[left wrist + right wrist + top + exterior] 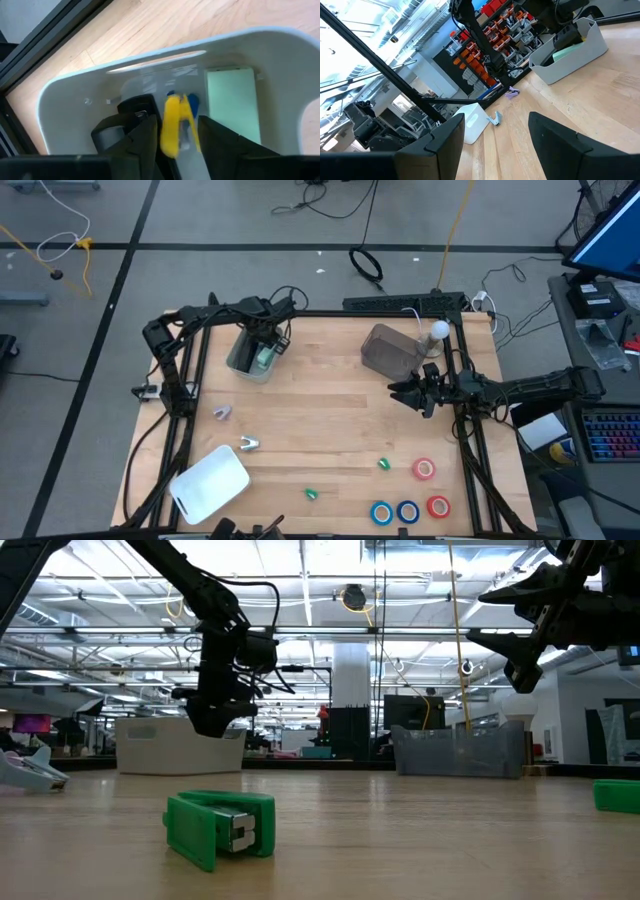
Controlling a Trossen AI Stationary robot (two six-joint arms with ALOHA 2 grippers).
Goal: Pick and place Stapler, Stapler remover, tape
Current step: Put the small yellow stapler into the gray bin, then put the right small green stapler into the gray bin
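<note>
My left gripper [263,352] hangs over the pale bin [240,365] at the table's far left, with a yellow staple remover between its fingers. A pale green stapler [234,102] and a black one [134,106] lie in that bin. My right gripper [405,393] is open in the air at mid-right, beside the dark bin [388,348], touching nothing. Two red tape rolls [424,469] [438,506] and two blue ones [381,512] [407,510] lie flat near the right front. Two green staple removers and two other staple removers [222,412] [248,445] rest on the table. My left gripper has the yellow staple remover between its two fingers [145,137], coming from above and pointing down into the pale bin. The staple remover fills the gap between them and hangs inside the bin walls. Whether its lower end rests on the bin floor, I cannot tell.
A white bin stands at the left front corner. The table's frame rails [470,430] run along both sides. Bare wood stretches across the middle [320,405]. In the low view a green staple remover sits close to the near edge.
</note>
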